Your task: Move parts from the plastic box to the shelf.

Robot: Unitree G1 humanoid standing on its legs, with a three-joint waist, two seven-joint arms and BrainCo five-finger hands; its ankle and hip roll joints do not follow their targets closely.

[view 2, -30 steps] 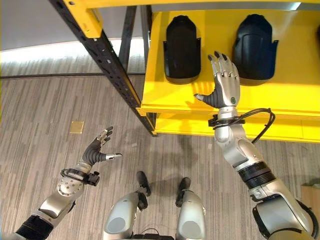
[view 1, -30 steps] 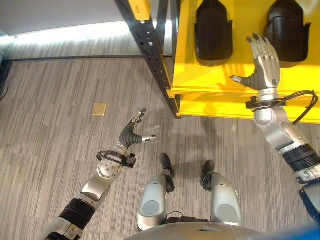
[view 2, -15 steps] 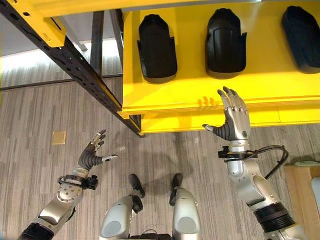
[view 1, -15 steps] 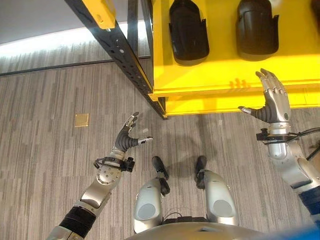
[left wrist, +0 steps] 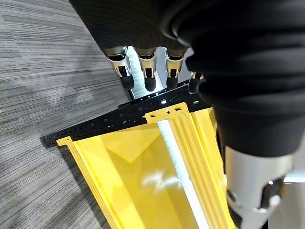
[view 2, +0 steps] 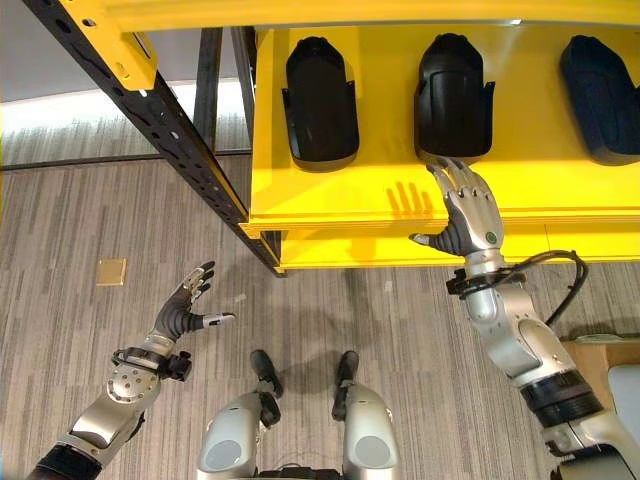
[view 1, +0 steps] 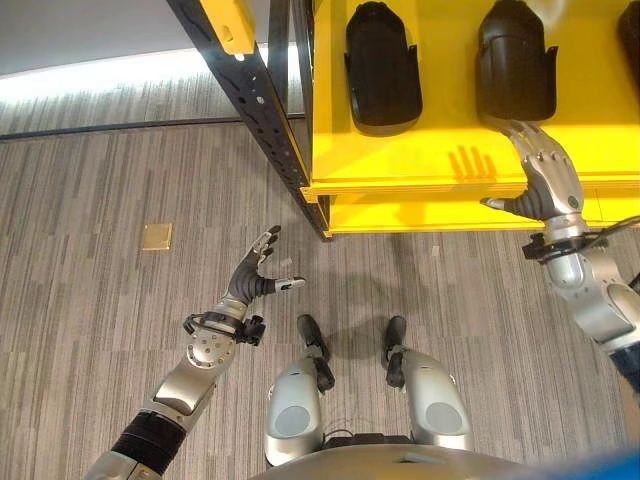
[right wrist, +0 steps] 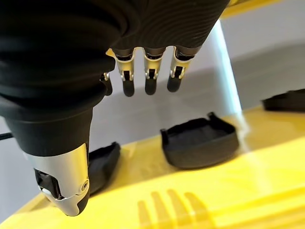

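Observation:
Black moulded parts (view 2: 321, 101) (view 2: 454, 83) (view 2: 605, 84) lie in a row on the yellow shelf (view 2: 340, 200). My right hand (view 2: 466, 211) is open and empty, raised in front of the shelf's front edge, just below the middle part (view 1: 517, 61). In the right wrist view its straight fingers (right wrist: 148, 80) point over the shelf toward a black part (right wrist: 200, 141). My left hand (view 1: 253, 275) is open and empty, held low over the floor to the left of the shelf. The left wrist view looks past its fingers (left wrist: 147, 76) at the yellow shelf (left wrist: 143, 181).
A black perforated upright (view 1: 270, 120) with a yellow bracket (view 1: 229, 22) frames the shelf's left end. A small brass floor plate (view 1: 156, 236) lies in the grey plank floor at the left. A wooden edge (view 2: 600, 385) shows at the far right.
The camera has shifted, so the shelf sits differently in view. My right hand moved back from over the shelf to its front edge, dipping slightly. The left hand hardly moved.

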